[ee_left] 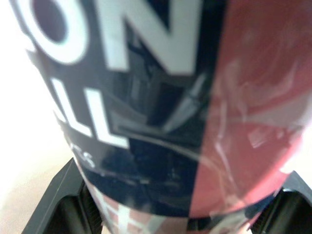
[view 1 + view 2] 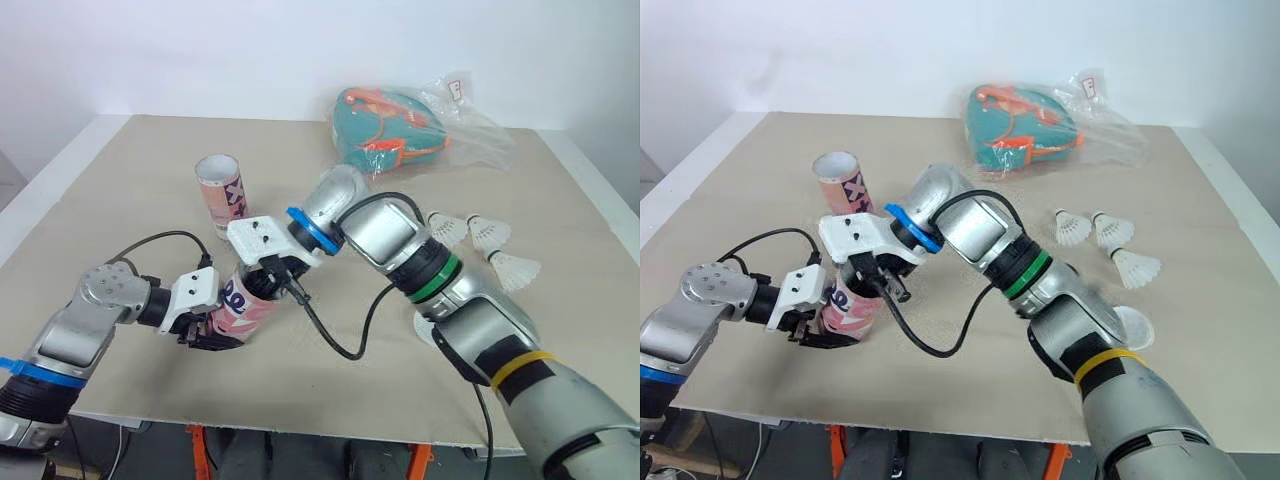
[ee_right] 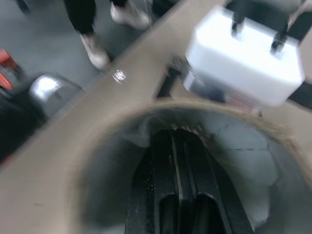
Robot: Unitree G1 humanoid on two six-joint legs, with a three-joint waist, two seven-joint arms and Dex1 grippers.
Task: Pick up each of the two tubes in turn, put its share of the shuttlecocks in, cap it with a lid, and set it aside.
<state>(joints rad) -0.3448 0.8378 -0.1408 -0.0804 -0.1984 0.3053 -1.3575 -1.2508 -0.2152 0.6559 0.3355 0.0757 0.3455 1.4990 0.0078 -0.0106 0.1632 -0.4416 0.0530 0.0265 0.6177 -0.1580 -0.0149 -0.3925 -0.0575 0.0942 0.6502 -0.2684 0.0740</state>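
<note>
In the head views the tube (image 2: 245, 305) is largely covered. Its open end is hidden behind the white mount (image 2: 262, 240) on the right wrist, and its other end is hidden by the left gripper (image 2: 210, 335), which is clamped on it. In the left wrist view the tube's print is cut off at the top and bottom, so the lettering cannot be read in full. The right gripper (image 3: 178, 141) sits inside the tube's mouth, and what lies beyond it cannot be made out. The lid (image 2: 1132, 326) is partly hidden by the right forearm. A person's shoes (image 3: 95, 48) are blurred, and the legs are cut off by the edge.
</note>
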